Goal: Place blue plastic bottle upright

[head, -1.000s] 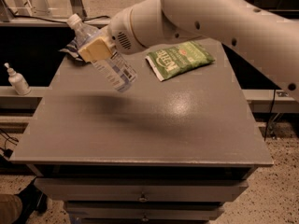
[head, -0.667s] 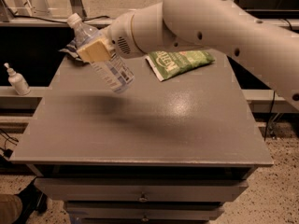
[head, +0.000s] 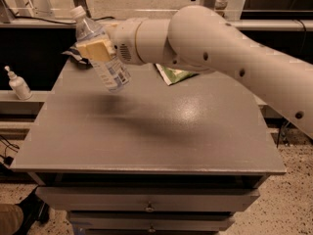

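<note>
The blue plastic bottle (head: pixel 100 50) is a clear bottle with a white cap and a pale blue-and-white label. It hangs tilted in the air above the back left part of the grey table (head: pixel 146 131), cap up and to the left. My gripper (head: pixel 95 50) is shut on the bottle's middle, with a tan finger pad (head: pixel 94 49) across its side. The white arm reaches in from the right.
A green snack bag (head: pixel 173 75) lies at the table's back, partly behind the arm. A dark bag (head: pixel 73 57) sits at the back left corner. A small white pump bottle (head: pixel 17 83) stands on a ledge to the left. Drawers are below the tabletop.
The arm has shifted left and forward, covering more of the green snack bag. The bottle stays held in the gripper, at about the same height and tilted as before.
</note>
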{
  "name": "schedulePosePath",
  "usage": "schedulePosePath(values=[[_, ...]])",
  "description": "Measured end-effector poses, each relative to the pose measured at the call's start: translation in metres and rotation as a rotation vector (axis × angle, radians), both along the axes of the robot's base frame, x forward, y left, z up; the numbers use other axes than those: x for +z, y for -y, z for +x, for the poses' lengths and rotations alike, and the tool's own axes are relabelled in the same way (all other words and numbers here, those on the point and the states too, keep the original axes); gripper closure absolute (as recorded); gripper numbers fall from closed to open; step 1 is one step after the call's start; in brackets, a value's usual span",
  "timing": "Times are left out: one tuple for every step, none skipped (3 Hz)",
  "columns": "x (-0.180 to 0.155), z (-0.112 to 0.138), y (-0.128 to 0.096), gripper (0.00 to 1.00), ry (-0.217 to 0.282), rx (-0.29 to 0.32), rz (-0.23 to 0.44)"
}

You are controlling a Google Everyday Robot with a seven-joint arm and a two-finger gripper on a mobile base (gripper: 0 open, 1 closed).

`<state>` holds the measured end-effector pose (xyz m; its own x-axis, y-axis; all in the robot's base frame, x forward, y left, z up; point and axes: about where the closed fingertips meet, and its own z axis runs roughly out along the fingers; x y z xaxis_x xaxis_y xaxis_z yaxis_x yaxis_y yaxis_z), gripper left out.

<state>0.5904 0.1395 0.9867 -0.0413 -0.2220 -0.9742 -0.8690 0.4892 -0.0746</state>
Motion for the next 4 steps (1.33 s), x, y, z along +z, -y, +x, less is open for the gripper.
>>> schedulePosePath(values=[[-0.013, 0.004, -0.005, 1.00, 0.024, -0.021, 0.068], [-0.029, 0.004, -0.005, 1.00, 0.043, -0.051, 0.147], [-0.035, 0.002, -0.003, 1.00, 0.081, -0.082, 0.237], [-0.037, -0.003, 0.006, 1.00, 0.115, -0.111, 0.289]])
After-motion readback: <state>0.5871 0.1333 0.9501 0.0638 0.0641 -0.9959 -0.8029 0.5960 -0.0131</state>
